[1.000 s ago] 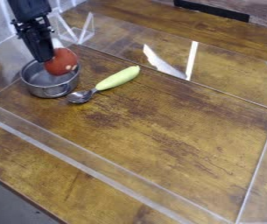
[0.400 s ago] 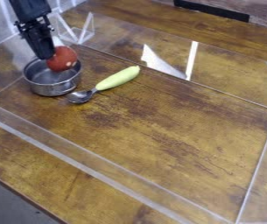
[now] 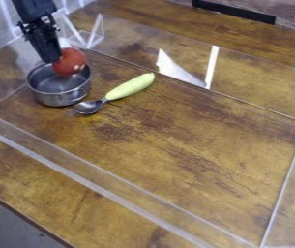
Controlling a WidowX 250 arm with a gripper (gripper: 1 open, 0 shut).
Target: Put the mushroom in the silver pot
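Observation:
The mushroom (image 3: 71,65), red-brown with pale specks, hangs at the tips of my black gripper (image 3: 57,59), which is shut on it at the far left of the table. It sits just over the far right rim of the silver pot (image 3: 46,97), a small round shiny pot with low walls. The gripper points steeply down. The mushroom's stem is hidden behind the fingers, and I cannot tell whether the mushroom touches the rim.
A small metal spoon (image 3: 88,106) lies just right of the pot, and its yellow-green oblong handle points away from the pot. Clear acrylic walls (image 3: 136,208) fence the wooden table. Bare wood (image 3: 201,136) stretches to the right.
The gripper and the mushroom have drifted slightly toward the far right with the pot. The pot has shifted slightly to the far right; the spoon has not moved.

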